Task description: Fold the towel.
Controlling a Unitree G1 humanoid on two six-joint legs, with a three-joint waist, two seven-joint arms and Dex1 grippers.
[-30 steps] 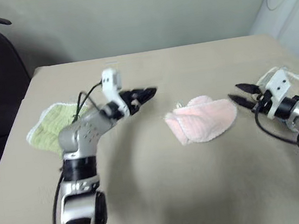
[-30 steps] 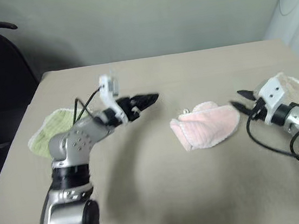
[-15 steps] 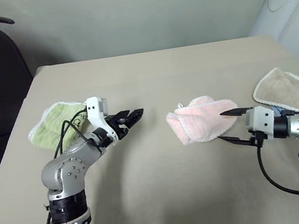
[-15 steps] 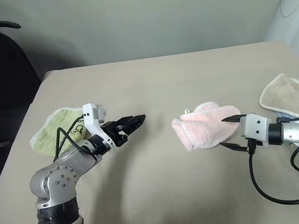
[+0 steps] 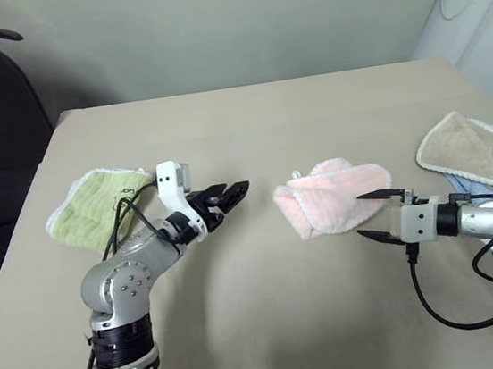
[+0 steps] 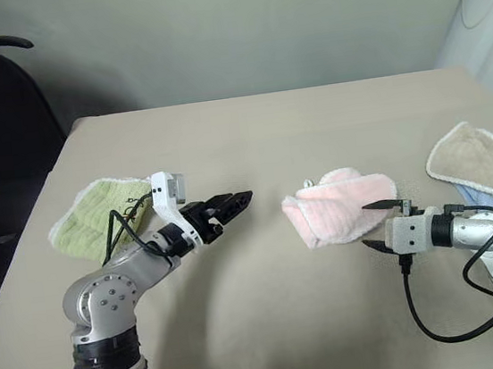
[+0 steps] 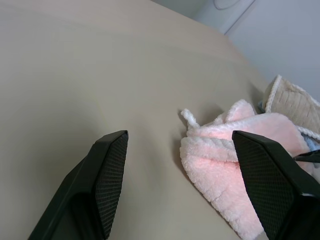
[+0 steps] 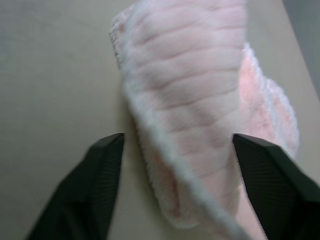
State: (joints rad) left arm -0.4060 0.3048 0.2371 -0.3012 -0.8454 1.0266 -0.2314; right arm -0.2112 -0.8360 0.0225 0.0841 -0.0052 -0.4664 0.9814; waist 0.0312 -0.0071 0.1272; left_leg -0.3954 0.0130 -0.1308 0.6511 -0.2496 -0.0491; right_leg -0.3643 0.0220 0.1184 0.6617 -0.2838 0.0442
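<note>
The towel [image 5: 331,196] lies mid-counter, bunched and roughly folded over itself, pale pink terry with a whitish edge and a small loop tab at its far left corner. A green towel [image 5: 94,207] lies on the counter [image 5: 271,307] well to its left, a beige towel [image 5: 472,150] to its right, with something blue, hard to make out, under that one's near edge. The left gripper [image 5: 232,192] hovers between green towel and pink one, fingers apart, holding nothing. The right gripper [image 5: 373,216] sits just at the towel's near right edge, fingers spread and empty.
</note>
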